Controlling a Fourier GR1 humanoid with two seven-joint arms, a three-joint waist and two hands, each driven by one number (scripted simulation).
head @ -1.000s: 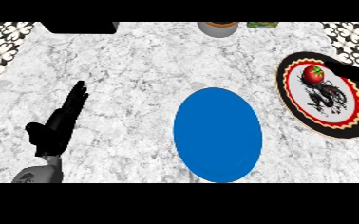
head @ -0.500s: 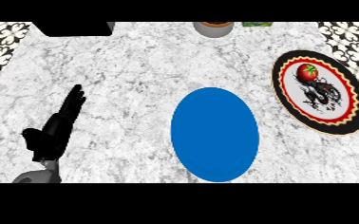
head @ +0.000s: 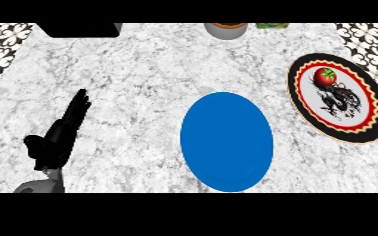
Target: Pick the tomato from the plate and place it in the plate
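Head view gives me the tomato (head: 325, 76) on the patterned plate (head: 304, 109) at right, blue plate (head: 226, 142) central on the tabletop (head: 148, 70), my left hand (head: 59, 137) resting, fingers straight.

A grey-white marbled counter (head: 148, 80) fills the view. Black-and-white patterned tiles (head: 15, 42) show at both upper corners. A black block (head: 80, 29) sits at the far edge, upper left.

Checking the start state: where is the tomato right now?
In the head view the tomato sits on the upper part of the patterned plate at the counter's right, right of the blue plate.
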